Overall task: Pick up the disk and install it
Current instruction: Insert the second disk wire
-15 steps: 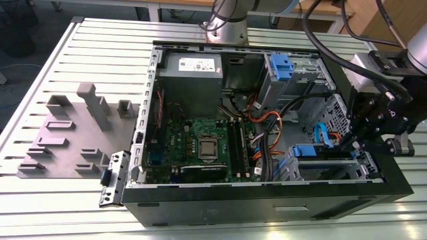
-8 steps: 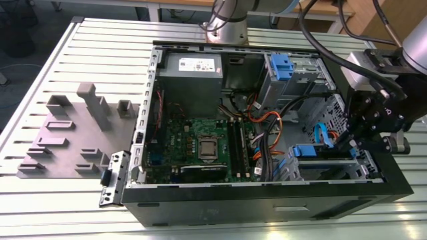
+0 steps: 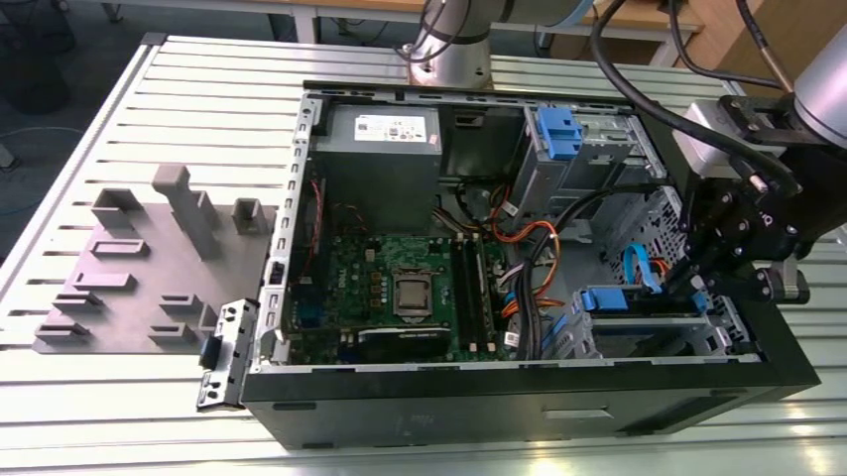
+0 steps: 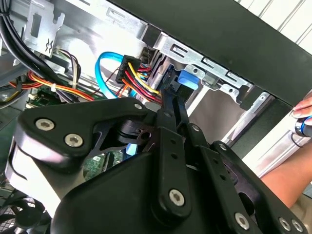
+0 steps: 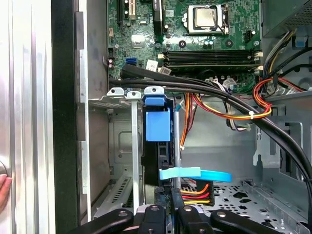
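The disk [image 5: 157, 126] stands edge-on in the metal drive bay [image 5: 121, 92] at the case's front corner, its blue carrier tab facing the open side. In the exterior view its blue carrier [image 3: 618, 299] sits in the lower bay on the exterior view's right. My gripper [image 3: 683, 286] hangs just over that bay. In the second wrist view the gripper [image 4: 168, 91] has its fingers drawn together, with the tips beside the disk's blue tab [image 4: 188, 80] and dark edge. Nothing shows between them.
Black, orange and blue cables [image 5: 219, 105] cross right beside the bay. A second blue carrier [image 3: 556, 134] sits in the upper bay, near the grey power-supply box [image 3: 381, 127]. A person's hand [image 4: 304, 117] rests outside the case wall. A grey fixture plate [image 3: 133, 283] lies at the exterior view's left.
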`<state>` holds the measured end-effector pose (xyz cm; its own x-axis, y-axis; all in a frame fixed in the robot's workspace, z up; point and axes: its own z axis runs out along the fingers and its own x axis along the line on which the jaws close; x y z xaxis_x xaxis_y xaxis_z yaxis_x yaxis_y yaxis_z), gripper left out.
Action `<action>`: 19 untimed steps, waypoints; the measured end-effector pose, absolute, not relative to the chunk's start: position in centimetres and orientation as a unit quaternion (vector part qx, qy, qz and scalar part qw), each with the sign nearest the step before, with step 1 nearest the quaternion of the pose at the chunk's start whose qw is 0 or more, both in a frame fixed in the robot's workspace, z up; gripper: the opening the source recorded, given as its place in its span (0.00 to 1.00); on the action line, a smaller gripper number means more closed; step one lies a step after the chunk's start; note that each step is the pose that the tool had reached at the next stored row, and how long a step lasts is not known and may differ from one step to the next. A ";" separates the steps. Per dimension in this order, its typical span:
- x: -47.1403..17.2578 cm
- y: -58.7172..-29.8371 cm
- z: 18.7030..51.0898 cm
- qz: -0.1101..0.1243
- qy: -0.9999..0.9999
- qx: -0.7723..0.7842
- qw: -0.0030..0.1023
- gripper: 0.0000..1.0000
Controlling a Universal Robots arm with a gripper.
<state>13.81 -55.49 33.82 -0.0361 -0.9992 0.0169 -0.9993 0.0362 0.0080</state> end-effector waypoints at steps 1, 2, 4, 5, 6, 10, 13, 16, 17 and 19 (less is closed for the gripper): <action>13.8 -55.5 33.8 0.003 -0.720 0.694 0.009 0.16; 13.8 -55.5 33.8 0.003 -0.720 0.694 0.009 0.16; 13.8 -55.5 33.8 0.003 -0.720 0.694 0.009 0.16; 13.8 -55.5 33.8 0.003 -0.720 0.694 0.009 0.16; 13.7 -55.5 33.8 0.003 -0.720 0.694 0.009 0.16; 13.7 -55.5 33.7 0.003 -0.720 0.694 0.009 0.16; 13.7 -55.5 33.5 0.003 -0.720 0.694 0.009 0.16; 13.7 -55.5 33.4 0.003 -0.720 0.694 0.009 0.16; 13.7 -55.5 33.4 0.003 -0.720 0.694 0.009 0.16; 13.7 -55.5 33.4 0.003 -0.720 0.694 0.009 0.16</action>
<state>13.71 -55.53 33.37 -0.0361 -0.9992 0.0172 -0.9993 0.0362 0.0080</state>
